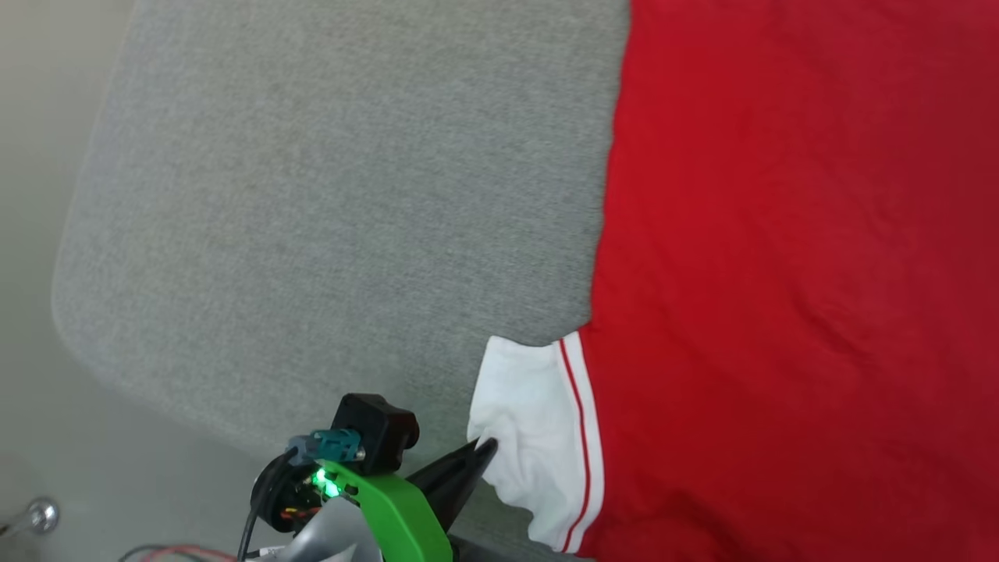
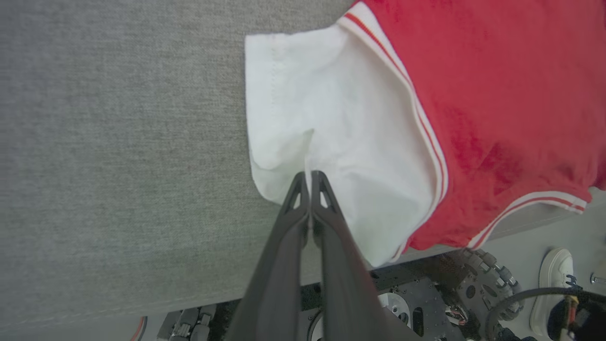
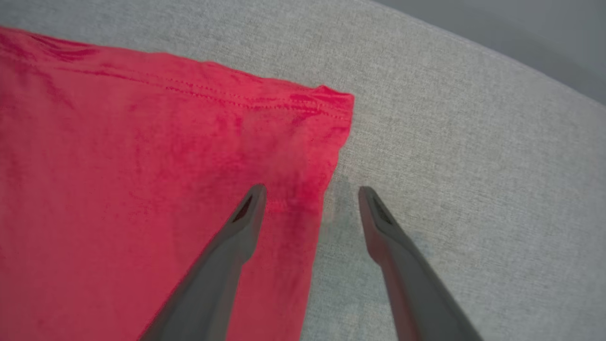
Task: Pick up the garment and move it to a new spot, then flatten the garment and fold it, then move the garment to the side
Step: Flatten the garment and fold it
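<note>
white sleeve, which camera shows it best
Left wrist view: the white sleeve sits large and central, pinched by the shut left end effector. Head view shows it smaller, low down. Right wrist view shows a red corner of the shirt.

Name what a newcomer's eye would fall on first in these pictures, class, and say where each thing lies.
The red garment covers the right side of the grey fabric surface. Its white sleeve, at the near edge, is pinched by the shut left gripper. The open right gripper straddles the garment's side edge near a hem corner.
</note>
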